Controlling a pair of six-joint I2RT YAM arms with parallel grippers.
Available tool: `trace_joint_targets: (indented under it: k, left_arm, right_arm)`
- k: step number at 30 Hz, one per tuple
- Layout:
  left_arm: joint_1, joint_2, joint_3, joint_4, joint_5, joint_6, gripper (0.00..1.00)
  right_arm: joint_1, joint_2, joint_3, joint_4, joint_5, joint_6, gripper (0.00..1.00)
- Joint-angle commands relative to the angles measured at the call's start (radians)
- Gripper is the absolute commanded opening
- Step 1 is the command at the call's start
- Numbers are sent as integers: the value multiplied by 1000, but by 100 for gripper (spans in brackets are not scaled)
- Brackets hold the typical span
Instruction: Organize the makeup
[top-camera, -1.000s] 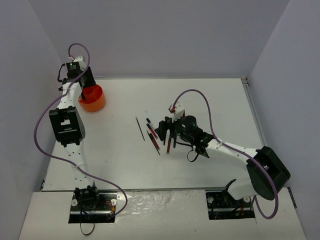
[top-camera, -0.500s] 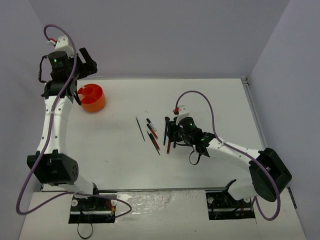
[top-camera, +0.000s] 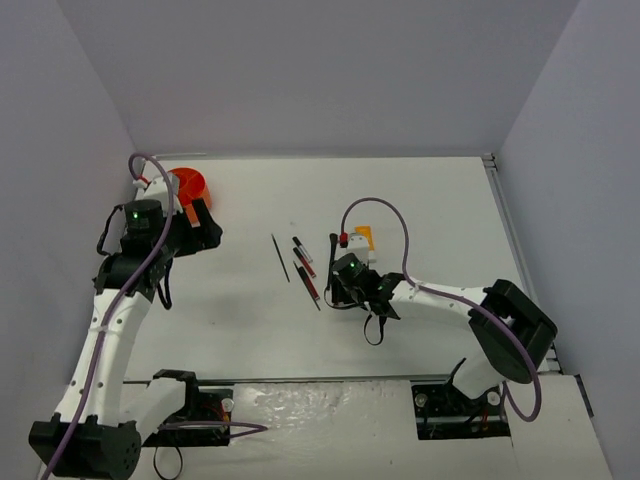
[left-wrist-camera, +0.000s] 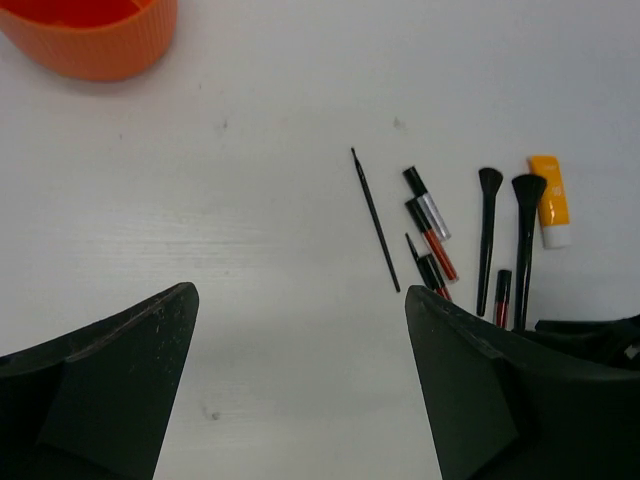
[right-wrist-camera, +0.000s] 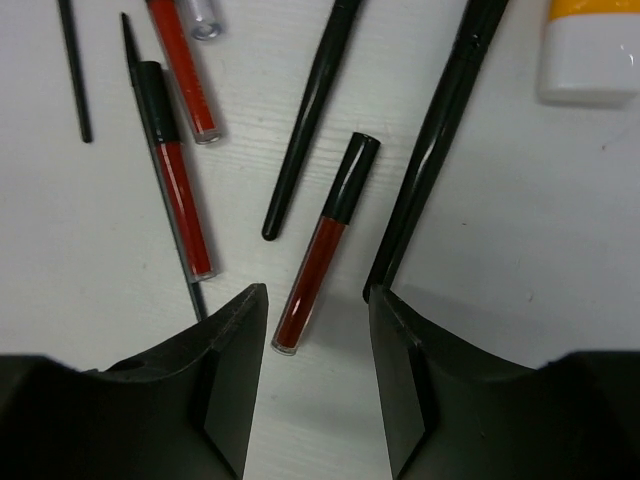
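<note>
The makeup lies loose mid-table: a thin black pencil (top-camera: 280, 257) (left-wrist-camera: 375, 220), red-and-black gloss tubes (top-camera: 304, 256) (left-wrist-camera: 432, 240), two black brushes (left-wrist-camera: 487, 235) (right-wrist-camera: 310, 115) and an orange-white tube (top-camera: 365, 238) (right-wrist-camera: 585, 50). My right gripper (top-camera: 338, 285) (right-wrist-camera: 318, 300) hangs low over them. Its jaws stand partly apart astride the lower end of one red gloss tube (right-wrist-camera: 325, 245), with bare table showing on both sides of it. My left gripper (top-camera: 200, 228) (left-wrist-camera: 298, 295) is wide open and empty, above bare table left of the makeup.
The orange round holder (top-camera: 188, 183) (left-wrist-camera: 90, 40) stands at the back left, just behind my left gripper. Grey walls close in the table on the left, right and back. A purple cable loops over my right arm (top-camera: 440, 297).
My left arm swung up off the holder and moved in front of it, its jaws opening. My right gripper sank toward the red gloss tube and its jaws narrowed.
</note>
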Motion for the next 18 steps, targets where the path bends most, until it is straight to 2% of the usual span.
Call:
trace_joint_targets:
  k: [1,7,18]
  left_arm:
    - [-1,-132,-90,7,-17,25,82]
    - [-1,-237,-196,-4,-52,43,87]
    - [-1,-224,-196,-22,-47,50,93]
  right_arm:
    - [12,48,50,-6,96,84,42]
    - [34,117,66,-6,125,101,39]
    - [43,141,48,-7,122,131,29]
